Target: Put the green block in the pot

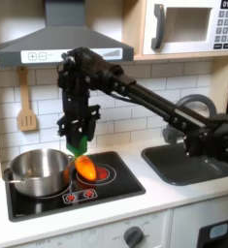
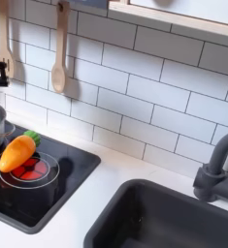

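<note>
The green block (image 1: 79, 145) looks light, rigid and smooth-sided plastic; it is best pinched across two flat faces. In the first exterior view it sits between the fingers of the pincer (image 1: 79, 144), which seems clamped on it, though the blur leaves some doubt. It hangs beside the pot (image 1: 40, 170), above the orange toy carrot (image 1: 86, 168).

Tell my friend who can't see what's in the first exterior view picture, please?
A black robot arm reaches over a toy kitchen stove, its gripper hanging above an orange toy carrot on a red burner. A shiny steel pot sits beside the carrot, toward the first exterior view's left. A green block shows at the gripper's tips.
</note>
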Action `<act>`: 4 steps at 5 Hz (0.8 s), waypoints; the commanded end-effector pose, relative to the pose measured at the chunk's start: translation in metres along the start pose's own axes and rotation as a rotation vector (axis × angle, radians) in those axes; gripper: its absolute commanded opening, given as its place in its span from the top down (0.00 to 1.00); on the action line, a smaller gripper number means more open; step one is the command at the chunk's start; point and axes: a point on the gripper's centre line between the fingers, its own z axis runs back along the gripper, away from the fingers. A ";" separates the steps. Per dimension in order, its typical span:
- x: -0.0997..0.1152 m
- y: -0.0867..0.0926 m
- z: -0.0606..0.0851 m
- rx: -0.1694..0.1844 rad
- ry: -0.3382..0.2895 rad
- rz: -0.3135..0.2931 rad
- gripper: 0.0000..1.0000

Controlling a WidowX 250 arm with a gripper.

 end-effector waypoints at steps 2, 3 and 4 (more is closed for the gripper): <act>0.017 0.010 -0.013 0.006 0.022 0.040 1.00; 0.021 0.012 -0.017 0.026 -0.083 0.109 1.00; 0.022 0.024 -0.023 0.006 -0.064 0.136 1.00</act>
